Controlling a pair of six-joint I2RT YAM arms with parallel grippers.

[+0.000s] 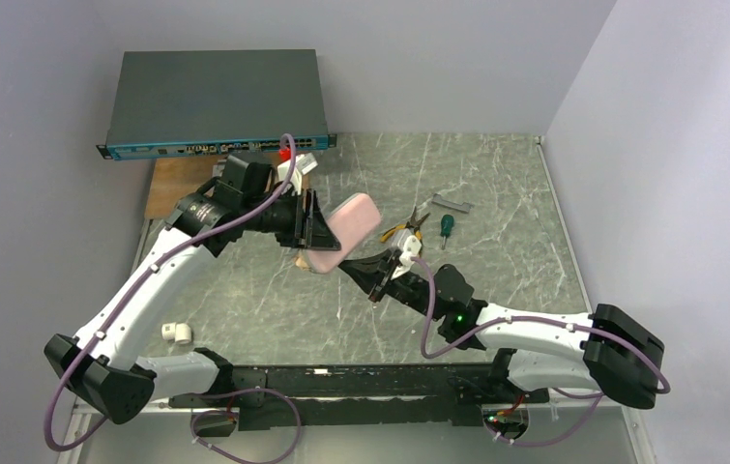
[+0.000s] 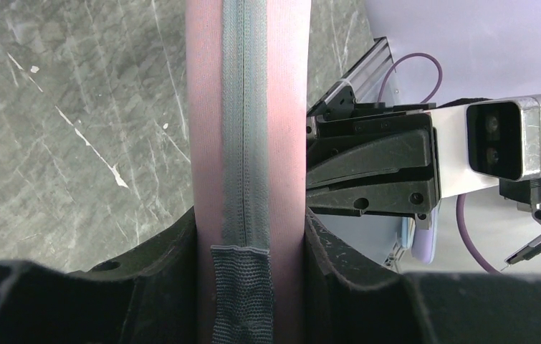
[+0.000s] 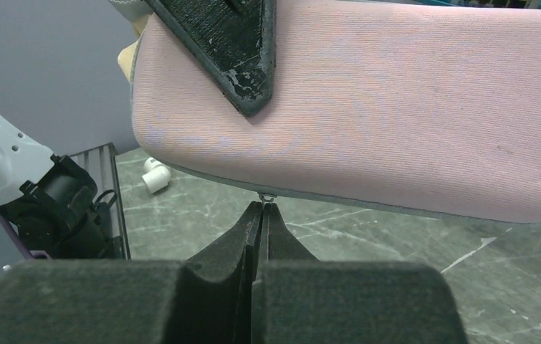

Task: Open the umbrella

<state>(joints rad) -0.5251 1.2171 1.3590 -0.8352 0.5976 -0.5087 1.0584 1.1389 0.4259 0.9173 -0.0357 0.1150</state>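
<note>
Barely any of the job looks done: the umbrella (image 3: pixel 128 56) is packed inside its pink case (image 1: pixel 353 217), with only a cream bit peeking out at one end, and none of its fabric or ribs are on show. The left gripper (image 1: pixel 314 230) has its fingers clamped on the case from both sides and holds it up off the table (image 1: pixel 496 193), slanting over the middle of it. The zip (image 2: pixel 242 143) runs shut along the whole stretch that the left wrist view shows. Below the case, the right gripper (image 3: pixel 261 215) has its fingers pressed tight together on what seems to be the small metal zip pull (image 3: pixel 267 196) at the seam, so unzipping looks like the step in hand. Left to do, by my reckoning: draw the zip along, slide the umbrella out, free its strap and spread it. On the table beyond lie pliers (image 1: pixel 405 228), a green-handled screwdriver (image 1: pixel 446 227) and a grey metal piece (image 1: pixel 452 203), with two white bits (image 1: pixel 177 333) near the left arm and a network box (image 1: pixel 216 97) at the back. Nothing blocks the zip, though the left fingers sit across the case and may pinch its path.
</note>
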